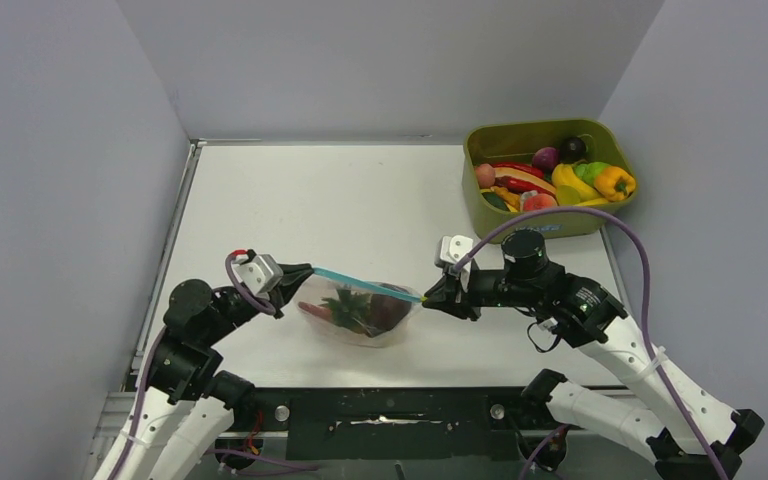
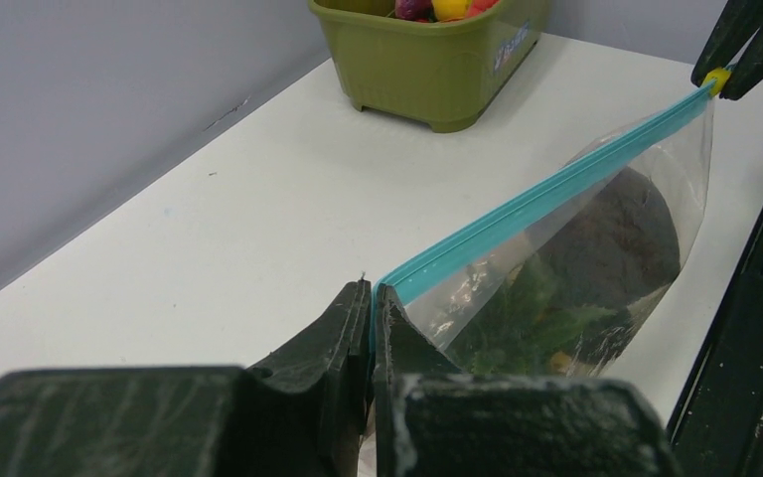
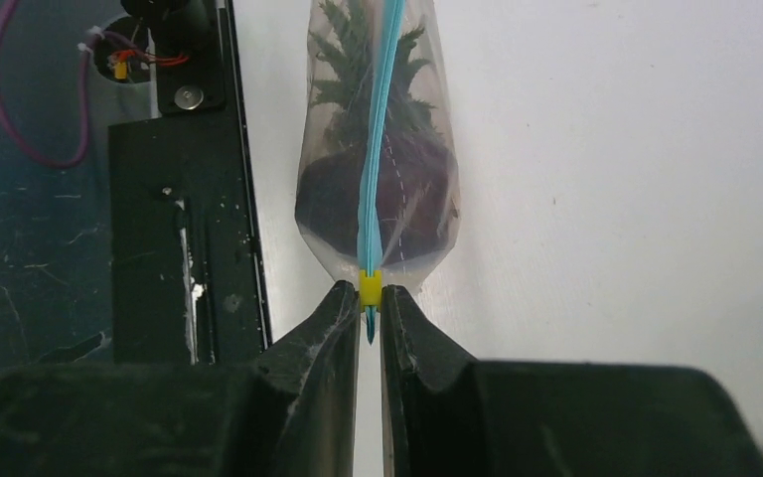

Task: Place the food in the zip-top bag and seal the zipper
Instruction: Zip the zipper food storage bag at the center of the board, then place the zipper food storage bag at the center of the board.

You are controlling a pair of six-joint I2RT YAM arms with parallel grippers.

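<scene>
Zip-top bag (image 1: 392, 335) holds food (image 1: 360, 310), its taut zipper (image 1: 365, 283) pinched endwise by left fingers (image 2: 343, 333) and right fingers (image 3: 326, 333)

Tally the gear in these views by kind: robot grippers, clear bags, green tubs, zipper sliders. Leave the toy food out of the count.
Black two-finger grippers: 2 (left gripper, right gripper)
Clear plastic zip-top bag: 1
Olive-green plastic tub: 1
Yellow zipper slider: 1
Total: 5
</scene>
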